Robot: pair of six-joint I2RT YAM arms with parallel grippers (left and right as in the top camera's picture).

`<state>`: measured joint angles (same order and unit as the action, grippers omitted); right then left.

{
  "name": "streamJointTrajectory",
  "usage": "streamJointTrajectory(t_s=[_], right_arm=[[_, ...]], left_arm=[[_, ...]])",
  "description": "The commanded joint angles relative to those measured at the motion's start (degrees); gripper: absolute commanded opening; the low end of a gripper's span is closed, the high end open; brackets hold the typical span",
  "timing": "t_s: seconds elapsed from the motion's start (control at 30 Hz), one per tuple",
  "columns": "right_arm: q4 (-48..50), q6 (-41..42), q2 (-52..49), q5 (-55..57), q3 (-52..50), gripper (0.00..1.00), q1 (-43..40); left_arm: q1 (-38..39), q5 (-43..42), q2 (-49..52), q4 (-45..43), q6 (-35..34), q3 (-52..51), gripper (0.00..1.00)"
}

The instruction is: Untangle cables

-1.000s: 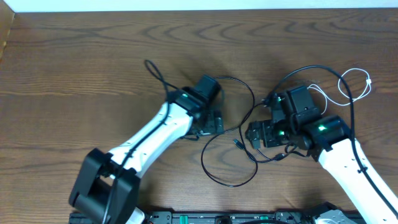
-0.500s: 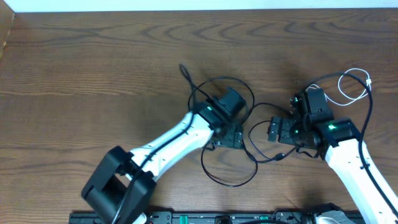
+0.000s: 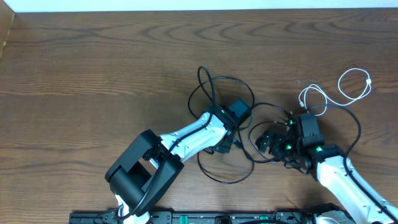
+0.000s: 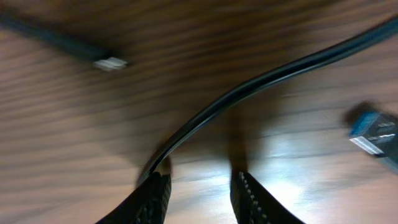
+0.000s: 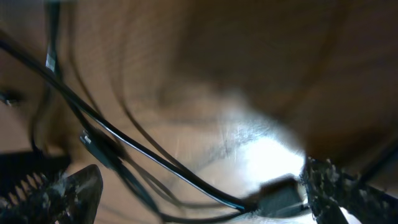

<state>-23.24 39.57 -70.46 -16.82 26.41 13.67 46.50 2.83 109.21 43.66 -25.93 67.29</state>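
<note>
The dark brown wood-grain table point(image 3: 93, 74) ends at a white wall strip point(image 3: 186, 5) along its far edge. Thin black cables point(image 4: 267, 81) lie looped right of centre, with a thin white cable point(image 3: 369, 81) at far right. The left gripper point(image 4: 202, 194) has its fingers partly apart, one tip touching a black cable; the right gripper point(image 5: 199, 190) is spread wide over black cables.

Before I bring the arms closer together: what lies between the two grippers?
In the overhead view, loops of black cable cross the gap between the left gripper and the right gripper, lying on the wooden table.
</note>
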Motion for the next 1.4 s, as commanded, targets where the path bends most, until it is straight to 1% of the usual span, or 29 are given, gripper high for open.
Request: streamJointTrajectory(t_s=[0.0,0.23,0.57,0.7,0.9,0.93,1.0,1.13,1.2,1.27,1.37], right_arm=[[2.29,4.17,-0.07,-3.3,-2.73,0.99,2.16],[7.37,4.96,-0.07,-3.28,-3.41,0.99,9.09],[14.99,7.34,-0.07,-3.21,-3.39,0.99,18.88],[16.02,8.48,-0.07,-3.06,-3.39,0.99,21.03],[14.69,7.34,-0.07,-3.3,-0.72,0.99,22.88],[12.9,6.32,-0.07,-3.26,0.81,0.99,22.86],[8.66,3.04,-0.07,-3.06,4.35,0.99,22.73],[-4.07,-4.0,-0.07,0.55,13.75,0.99,21.24],[-9.57,-6.69,-0.07,3.72,17.62,0.99,19.76],[-14.64,-7.39,-0.07,7.96,20.33,0.99,17.68],[-19.5,-7.54,-0.07,12.94,20.92,0.99,14.08]], left_arm=[[-2.1,8.87,0.42,2.49,-2.84,0.44,0.37],[-9.68,9.7,0.42,7.21,-4.63,0.44,0.37],[-23.19,9.68,0.42,14.01,-4.55,0.44,0.37],[-28.13,9.68,0.42,16.15,-4.5,0.44,0.37],[-34.95,8.68,0.39,18.25,-0.81,0.44,0.37],[-35.8,6.45,0.39,18.01,0.2,0.44,0.37],[-37.11,-1.68,0.39,16.46,5.49,0.44,0.37],[-37.66,-25.46,0.35,14.08,21.31,0.44,0.37],[-37.16,-33.33,0.31,14.12,26.34,0.44,0.37],[-36.37,-37.38,0.09,14.1,28.89,0.44,0.37],[-34.38,-38.34,-0.66,13.73,29.33,0.44,0.38]])
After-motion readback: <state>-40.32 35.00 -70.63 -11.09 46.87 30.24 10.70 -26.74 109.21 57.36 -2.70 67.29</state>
